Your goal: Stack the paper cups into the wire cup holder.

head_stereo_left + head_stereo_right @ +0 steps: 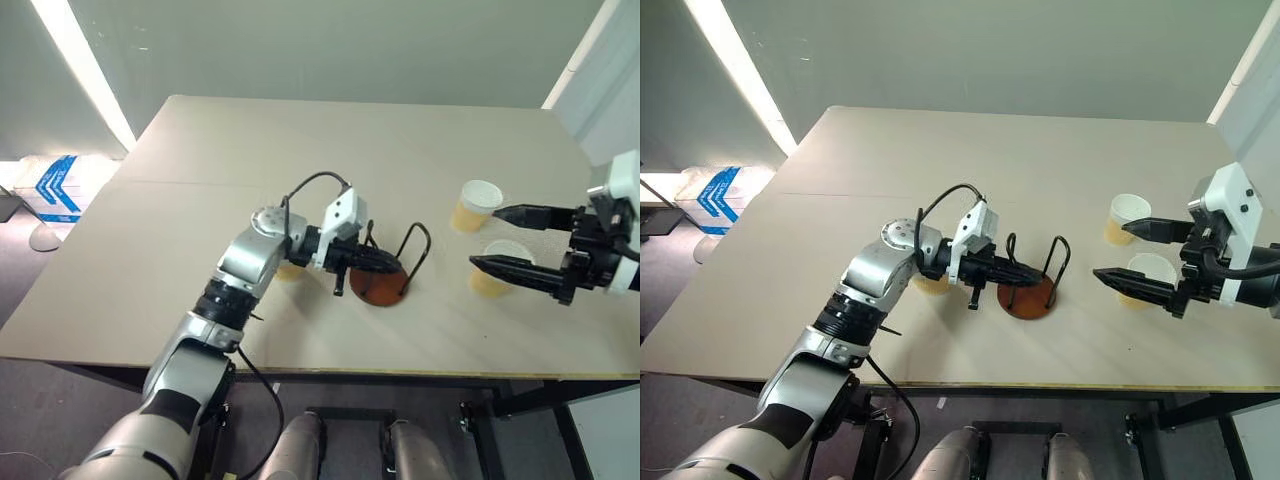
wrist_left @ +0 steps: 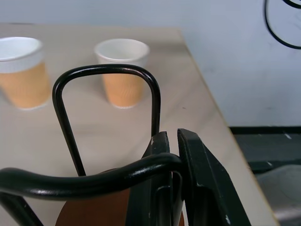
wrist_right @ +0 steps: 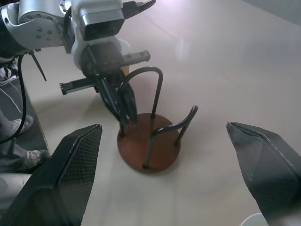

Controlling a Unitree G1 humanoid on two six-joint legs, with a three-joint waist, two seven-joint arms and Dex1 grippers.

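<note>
The wire cup holder (image 1: pixel 380 288), a reddish-brown disc with two black wire loops, stands mid-table. My left gripper (image 1: pixel 393 265) is shut on its near loop (image 2: pixel 106 70), which the left wrist view shows pinched between the fingers. Two paper cups (image 1: pixel 480 205) (image 1: pixel 497 268) stand upright at the right. My right gripper (image 1: pixel 486 238) hovers open beside them, one finger near each cup, with nothing between its fingers. A third paper cup (image 1: pixel 290 269) sits behind my left forearm, mostly hidden. In the right wrist view the holder (image 3: pixel 149 147) lies between the right fingers (image 3: pixel 70 174), well beyond them.
The holder stands close to the table's front edge (image 1: pixel 400 372). A blue and white bag (image 1: pixel 55 185) lies on the floor off the table's left side. The far half of the table (image 1: pixel 350 140) is bare.
</note>
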